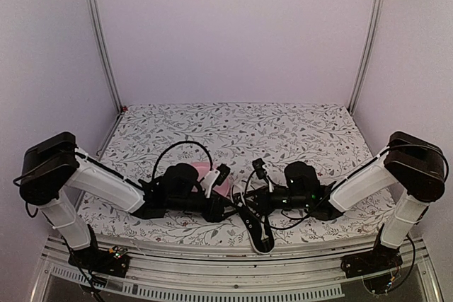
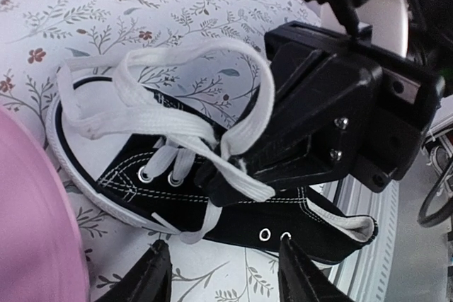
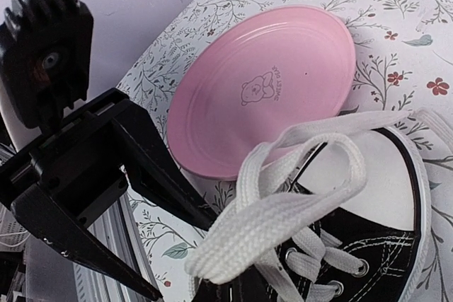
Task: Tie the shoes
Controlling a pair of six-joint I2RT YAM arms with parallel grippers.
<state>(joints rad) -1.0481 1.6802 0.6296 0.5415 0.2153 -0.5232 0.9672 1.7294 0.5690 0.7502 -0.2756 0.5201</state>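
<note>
The black sneaker (image 2: 233,213) with white laces and a white toe cap (image 3: 368,175) lies by the table's front edge (image 1: 256,230). My right gripper (image 2: 216,183) is shut on a loop of white lace (image 3: 283,210) and holds it up over the shoe's eyelets; its own fingers barely show at the bottom of the right wrist view (image 3: 237,293). My left gripper (image 2: 223,274) is open and empty, its fingertips (image 2: 152,274) low beside the shoe's side. In the right wrist view it (image 3: 182,258) stands left of the loop. Both grippers meet over the shoe in the top view (image 1: 237,203).
A pink plate (image 3: 262,90) lies on the floral tablecloth just beyond the shoe's toe, also in the top view (image 1: 205,169). The table's front metal rail (image 1: 233,274) runs close behind the shoe's heel. Cables loop over both wrists.
</note>
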